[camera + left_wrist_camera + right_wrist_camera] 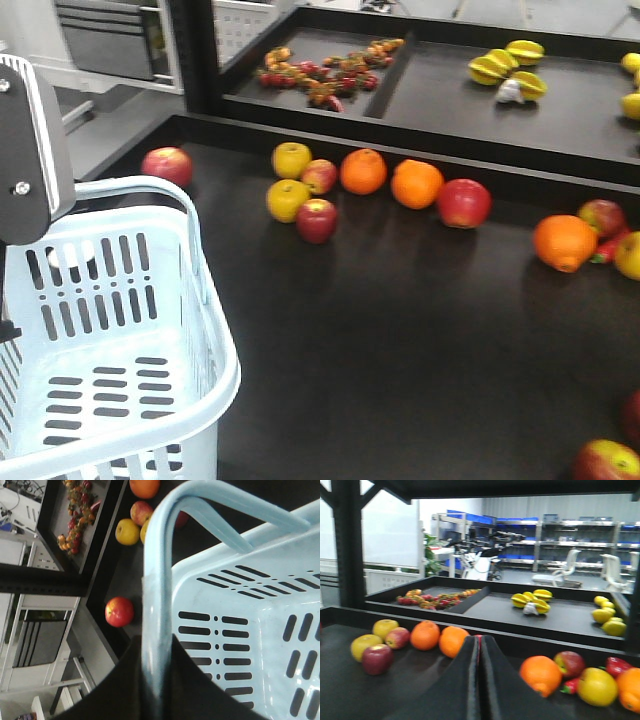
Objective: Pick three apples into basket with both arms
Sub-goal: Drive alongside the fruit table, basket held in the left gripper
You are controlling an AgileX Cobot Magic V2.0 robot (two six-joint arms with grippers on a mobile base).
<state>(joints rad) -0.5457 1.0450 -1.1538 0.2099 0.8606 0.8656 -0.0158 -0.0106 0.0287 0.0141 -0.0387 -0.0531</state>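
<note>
My left gripper (pixel 154 641) is clamped on the basket (pixel 225 350) handle, and the right gripper (pixel 479 640) is squeezed fully closed. The red apples (pixel 317 220) lie on the tabletop (pixel 400 330) (among oranges (pixel 363 171)), outside the basket

The basket (pixel 152 580) handle fills the gap between the left gripper's (pixel 157 680) jaws. To their right the basket's inside lies open, and to their left one red apple (pixel 119 611) stands alone on bare tabletop (pixel 120 575). Ahead of the right gripper's (pixel 480 680) pressed-together jaws a red apple blocks the way. Bare tabletop opens left of them, an orange (pixel 540 675) crowds their right, and a raised ledge (pixel 520 639) runs beyond.
</note>
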